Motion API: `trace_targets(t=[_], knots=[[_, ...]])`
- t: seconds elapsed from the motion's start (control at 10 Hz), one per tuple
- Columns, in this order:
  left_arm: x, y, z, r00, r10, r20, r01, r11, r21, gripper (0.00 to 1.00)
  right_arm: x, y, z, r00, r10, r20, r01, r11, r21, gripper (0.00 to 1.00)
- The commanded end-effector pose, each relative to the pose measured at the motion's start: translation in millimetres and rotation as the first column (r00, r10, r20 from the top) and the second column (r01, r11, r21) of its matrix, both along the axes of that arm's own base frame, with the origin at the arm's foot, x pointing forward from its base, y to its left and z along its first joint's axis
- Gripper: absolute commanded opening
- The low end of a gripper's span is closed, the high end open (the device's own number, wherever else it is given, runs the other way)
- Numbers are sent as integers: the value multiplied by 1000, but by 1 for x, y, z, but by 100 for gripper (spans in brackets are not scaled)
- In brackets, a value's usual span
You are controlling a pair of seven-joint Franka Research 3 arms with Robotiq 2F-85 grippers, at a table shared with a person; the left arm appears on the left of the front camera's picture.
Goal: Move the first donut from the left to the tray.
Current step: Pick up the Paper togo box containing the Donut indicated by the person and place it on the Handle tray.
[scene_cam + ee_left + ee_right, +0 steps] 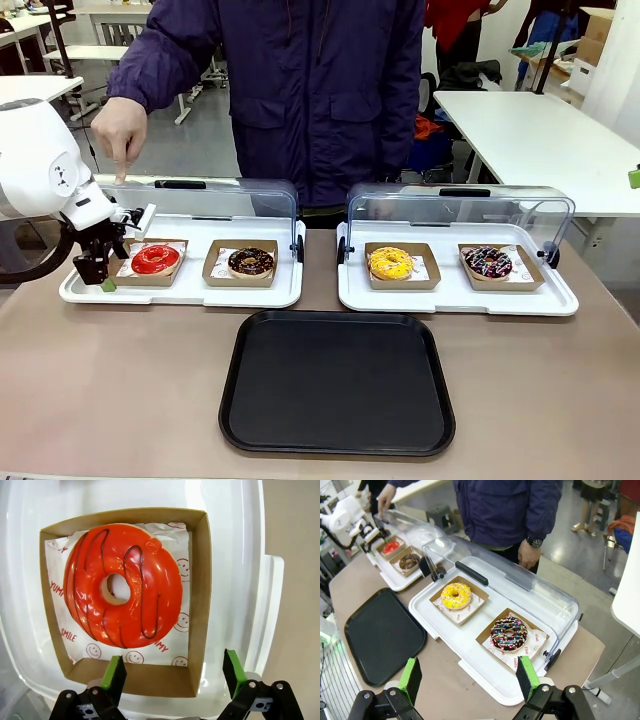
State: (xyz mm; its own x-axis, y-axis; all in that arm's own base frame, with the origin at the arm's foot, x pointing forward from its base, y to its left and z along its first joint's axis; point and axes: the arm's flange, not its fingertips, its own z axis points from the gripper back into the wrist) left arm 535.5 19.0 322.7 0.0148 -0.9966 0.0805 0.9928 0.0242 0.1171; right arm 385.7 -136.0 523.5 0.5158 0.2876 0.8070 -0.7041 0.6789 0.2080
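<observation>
1. Green-padded fingers (116, 672) of the left gripper (174, 661) rise nearest the lens, spread wide and grasping nothing. One hangs over the near wall of the small cardboard tray (199, 580). The other is outside it, over the white display tray (242, 555), so a corner of the box lies between them.
2. The red donut (155, 595) sits in that cardboard tray on printed white paper (182, 545), at the left end of the left display tray, beside the chocolate donut (250, 262). The black tray (337, 385) lies on the table (120, 380) nearer the robot, well apart from it.
3. The right gripper (469, 672) hovers high over the table, fingers released and holding nothing.
4. Risks, as I judge them:
   - The thin cardboard wall may buckle under a pinch.
   - Lifted by one corner, the box could tilt and the donut slide off its paper.
   - A finger set too far in would dent the glaze.
   - The display tray's raised rim or the clear lid (225, 200) could snag the box.
   - The person's hand (122, 125) points down just behind the lid, close to the arm.
5. The donut is a fat ring, glossy red with thin dark drizzle lines. The glaze looks soft and sticky.
</observation>
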Motion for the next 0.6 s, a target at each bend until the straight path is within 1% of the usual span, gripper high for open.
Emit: trace_targets(t=[0.0, 0.1, 0.2, 0.3, 0.4, 0.5], knots=[[0, 0, -2, 1000, -7, 8, 7, 1000, 3, 100, 2, 0, 1, 999, 13, 33, -13, 1000, 17, 100], [3, 1, -4, 1000, 2, 2, -2, 1000, 10, 100, 2, 0, 1, 999, 13, 33, -13, 1000, 17, 100], [3, 2, -5, 1000, 3, -4, -3, 1000, 27, 45, 2, 0, 1, 999, 13, 33, -13, 1000, 17, 100], [3, 2, -4, 1000, 9, 0, -9, 999, 42, 44, 2, 0, 1, 999, 13, 33, -13, 1000, 17, 100], [2, 3, -3, 1000, 13, 1, -13, 999, 47, 0, 2, 0, 1, 999, 13, 33, -13, 1000, 17, 100], [1, 3, -2, 1000, 16, 2, -17, 999, 49, 0, 2, 0, 1, 999, 13, 33, -13, 1000, 17, 100]])
